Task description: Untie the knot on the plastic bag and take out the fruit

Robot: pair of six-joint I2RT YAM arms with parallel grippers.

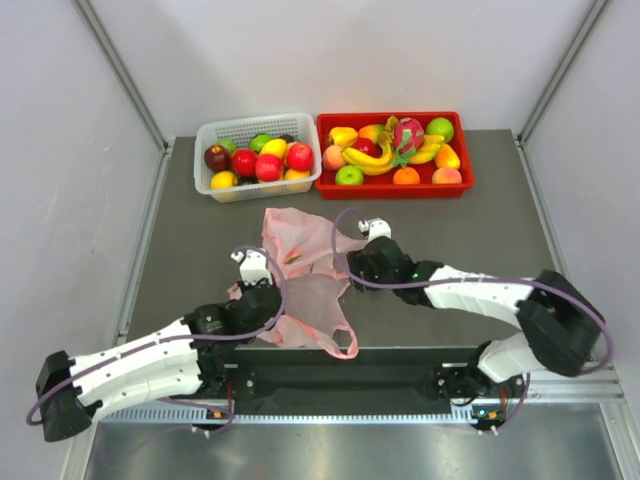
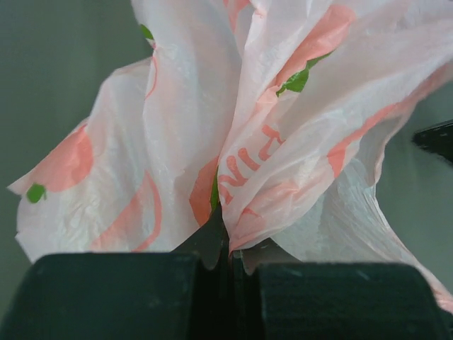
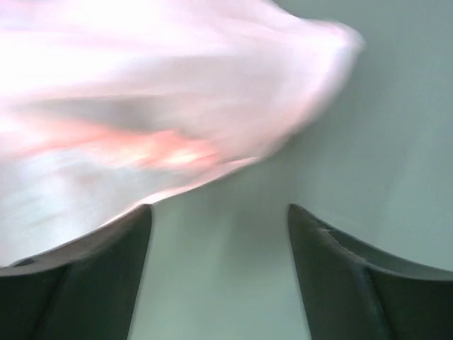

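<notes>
lying crumpled and mostly flat at the middle of the dark grey table top (image 1: pixel 460 240), the plastic bag (image 1: pixel 312 300) is thin pink film with orange and green print, and one loop handle (image 1: pixel 343 345) trails toward 5 o'clock near the front edge. no knot can be made out in it. the left gripper (image 1: pixel 258 292) sits at the bag's 8 o'clock edge, and the left wrist view shows its jaws pressed together with a fold of the plastic pinched between them. the right gripper (image 1: pixel 362 262) is at the bag's 2 o'clock side; in its own blurred view the fingers (image 3: pixel 92 269) stand well apart over bare table, with the bag just beyond them and nothing between. the fruit (image 1: pixel 368 160) lies outside the bag, in a red tray (image 1: pixel 466 150) at 1 o'clock, and more fills a white basket (image 1: pixel 204 172) at 11 o'clock. plain white wall panels (image 1: pixel 350 50) enclose the table on three sides, with metal rails (image 1: pixel 143 250) along its edges.
</notes>
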